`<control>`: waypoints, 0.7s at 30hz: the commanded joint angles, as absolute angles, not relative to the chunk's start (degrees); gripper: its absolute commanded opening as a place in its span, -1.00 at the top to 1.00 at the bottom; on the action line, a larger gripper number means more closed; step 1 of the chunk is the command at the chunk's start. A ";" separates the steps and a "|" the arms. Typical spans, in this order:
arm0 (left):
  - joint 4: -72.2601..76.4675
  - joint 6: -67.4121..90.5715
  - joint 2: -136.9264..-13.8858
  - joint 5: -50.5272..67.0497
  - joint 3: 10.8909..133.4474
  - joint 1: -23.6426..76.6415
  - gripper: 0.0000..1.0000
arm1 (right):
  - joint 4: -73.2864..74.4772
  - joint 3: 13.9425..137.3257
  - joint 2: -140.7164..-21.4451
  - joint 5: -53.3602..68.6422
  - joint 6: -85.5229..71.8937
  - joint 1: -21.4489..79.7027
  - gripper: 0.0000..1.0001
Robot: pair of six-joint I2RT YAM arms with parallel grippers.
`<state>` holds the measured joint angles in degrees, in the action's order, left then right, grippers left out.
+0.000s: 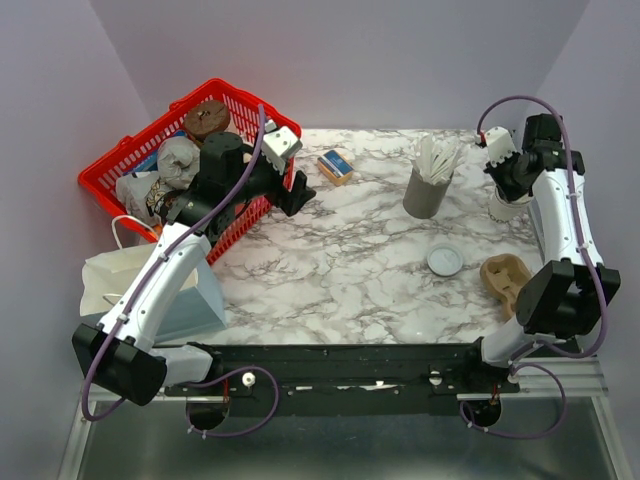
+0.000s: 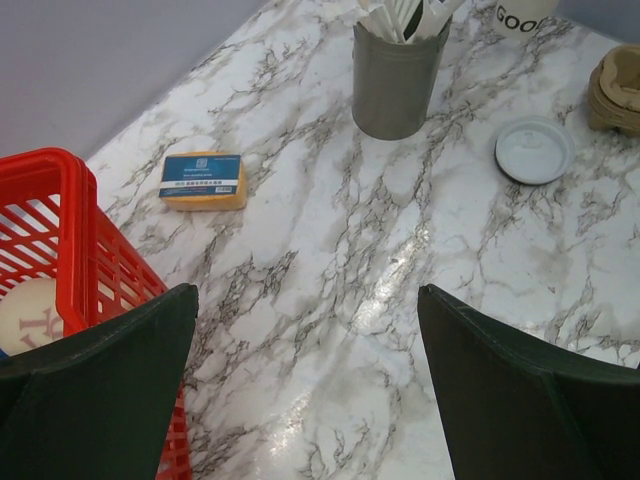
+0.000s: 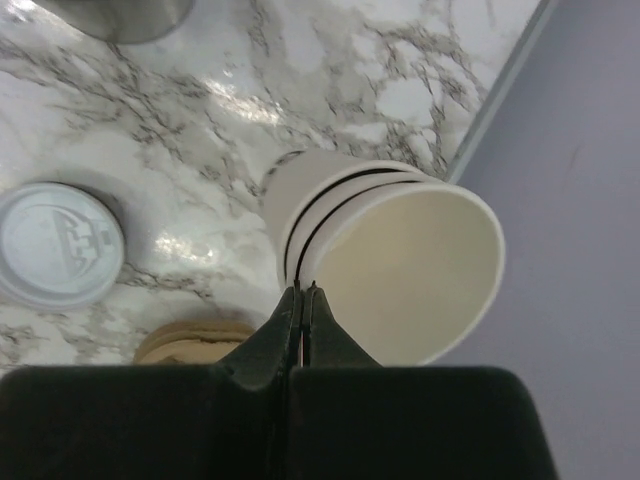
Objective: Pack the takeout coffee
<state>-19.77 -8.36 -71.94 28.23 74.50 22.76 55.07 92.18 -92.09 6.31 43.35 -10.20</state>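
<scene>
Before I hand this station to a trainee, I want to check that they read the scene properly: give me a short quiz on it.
1. True or false: the left gripper is open.
2. The lid lies: A in the basket; B on the table, apart from the cups; C on top of the cups.
3. Which gripper is at the cups' rim?

Key: 1 true; 2 B; 3 the right gripper.
</scene>
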 commanded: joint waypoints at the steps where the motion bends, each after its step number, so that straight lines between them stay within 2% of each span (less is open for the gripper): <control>1: -18.81 -7.91 -71.81 29.80 73.83 23.20 -0.97 | 59.28 92.35 -90.96 12.58 45.08 -10.36 0.99; 2: -18.72 -8.00 -71.81 29.79 73.65 23.12 -0.97 | 60.89 95.07 -91.84 10.83 43.78 -11.07 0.99; 5: -18.55 -7.82 -71.72 30.06 73.30 23.20 -0.97 | 57.05 92.55 -92.20 3.52 43.86 -9.84 0.99; 6: -18.37 -7.74 -71.72 29.97 73.30 23.20 -0.97 | 61.57 94.38 -92.28 14.31 43.86 -11.15 0.99; 7: -18.28 -7.65 -71.72 29.97 73.30 23.20 -0.97 | 61.44 95.26 -92.63 16.33 42.29 -12.29 0.99; 9: -18.46 -7.47 -71.81 30.15 73.39 23.20 -0.98 | 57.07 91.87 -92.03 7.44 41.74 -10.91 0.99; 12: -18.54 -7.65 -71.54 29.97 73.21 23.20 -0.97 | 63.70 97.71 -94.03 17.99 42.54 -13.35 0.99; 14: -18.55 -7.65 -71.72 29.97 73.21 23.20 -0.97 | 59.17 93.72 -93.08 8.13 42.95 -10.05 0.99; 16: -18.28 -7.56 -71.72 30.15 73.13 23.20 -0.97 | 57.92 91.24 -90.80 9.29 46.13 -9.84 0.99; 19: -18.28 -7.38 -71.98 30.23 73.21 23.20 -0.97 | 53.96 87.37 -89.21 2.55 46.75 -8.53 0.99; 20: -18.28 -7.30 -71.98 30.23 73.21 23.20 -0.97 | 56.92 89.97 -89.82 6.29 45.80 -9.66 0.99; 21: -18.19 -7.38 -71.98 30.15 73.13 23.20 -0.97 | 63.74 93.31 -91.30 15.55 45.18 -11.06 0.99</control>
<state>-19.35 -8.05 -71.96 28.67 73.56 23.00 57.21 89.47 -91.26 7.79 44.53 -9.52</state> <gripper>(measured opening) 0.987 0.014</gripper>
